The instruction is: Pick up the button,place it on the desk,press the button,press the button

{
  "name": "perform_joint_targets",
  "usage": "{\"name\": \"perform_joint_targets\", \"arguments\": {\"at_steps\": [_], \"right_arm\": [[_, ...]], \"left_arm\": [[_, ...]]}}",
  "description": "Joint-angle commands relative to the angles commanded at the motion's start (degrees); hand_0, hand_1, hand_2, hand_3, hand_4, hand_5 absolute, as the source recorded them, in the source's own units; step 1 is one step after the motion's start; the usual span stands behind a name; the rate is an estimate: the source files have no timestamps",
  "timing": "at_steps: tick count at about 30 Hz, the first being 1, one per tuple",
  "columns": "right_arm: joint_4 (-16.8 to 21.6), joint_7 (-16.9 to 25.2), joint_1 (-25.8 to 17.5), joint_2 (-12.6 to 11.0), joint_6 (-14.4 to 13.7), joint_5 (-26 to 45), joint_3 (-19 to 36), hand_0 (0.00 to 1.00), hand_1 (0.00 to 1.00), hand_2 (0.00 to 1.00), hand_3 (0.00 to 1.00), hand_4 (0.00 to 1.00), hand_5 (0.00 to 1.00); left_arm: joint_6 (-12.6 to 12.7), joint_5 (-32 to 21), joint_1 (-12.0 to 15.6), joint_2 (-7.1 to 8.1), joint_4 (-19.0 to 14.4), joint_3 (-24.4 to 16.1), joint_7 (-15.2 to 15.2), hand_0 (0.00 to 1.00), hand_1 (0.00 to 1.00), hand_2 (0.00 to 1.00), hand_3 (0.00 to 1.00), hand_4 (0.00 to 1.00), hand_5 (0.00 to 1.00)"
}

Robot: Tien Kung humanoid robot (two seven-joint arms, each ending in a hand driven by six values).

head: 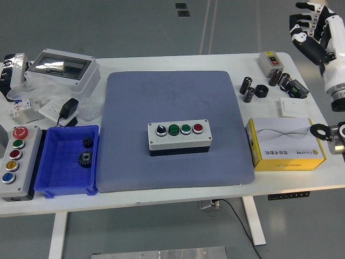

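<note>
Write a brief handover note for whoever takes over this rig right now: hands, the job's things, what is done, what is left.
Right hand: raised at the far right, fingers spread, holding nothing.
Left hand: not in view.
Four-button box: sits flat at the middle of the blue-grey mat, untouched.
Done: nothing yet.
Left: picking up and placing the box, then both button presses, judging by the hand far from the box.

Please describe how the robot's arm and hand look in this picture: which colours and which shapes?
Only the right arm shows, at the right edge. Its robot hand has black finger segments and palm parts with white joints. Below it comes a white, rounded cylindrical forearm with a grey ring, then a black ring-shaped piece near the lower part. No cables or markings are visible.
</note>
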Motion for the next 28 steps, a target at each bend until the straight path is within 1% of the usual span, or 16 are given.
{"name": "perform_joint_targets", "arguments": {"at_steps": [7,12,16,23,28], "right_arm": [[-0.07,0.43,-1.19,0.11,-0.55,-0.20,0.73,0.565,0.639,0.669,0.697,0.590,0.299],[-0.07,1.00,-2.23,0.25,-0.67,0.51,1.50,0.575,0.642,0.679,0.698,0.592,0.306],[-0.43,2.54,-3.32,0.94,-0.54,3.16,1.98,0.576,0.642,0.679,0.698,0.592,0.306],[-0.77,6.42,-5.77,2.92,0.10,10.60,3.46,0.581,0.650,0.681,0.697,0.593,0.309],[-0.85,8.84,-7.58,3.91,2.34,16.21,4.14,0.581,0.650,0.681,0.697,0.593,0.309]], "left_arm": [[0.19,-1.14,-0.06,0.17,0.00,0.38,-0.01,0.624,0.505,0.529,0.588,0.600,0.218],[0.28,-1.31,-0.08,-0.01,0.00,0.40,-0.04,0.624,0.506,0.529,0.588,0.600,0.217],[0.33,-1.33,-0.06,-0.41,0.00,0.40,-0.08,0.625,0.506,0.529,0.588,0.601,0.216],[0.32,-1.26,-0.39,-0.84,0.00,0.19,-0.28,0.624,0.507,0.529,0.588,0.602,0.217],[0.36,-1.11,-0.67,-0.75,0.00,-0.06,-0.42,0.624,0.507,0.529,0.588,0.602,0.217]]}}
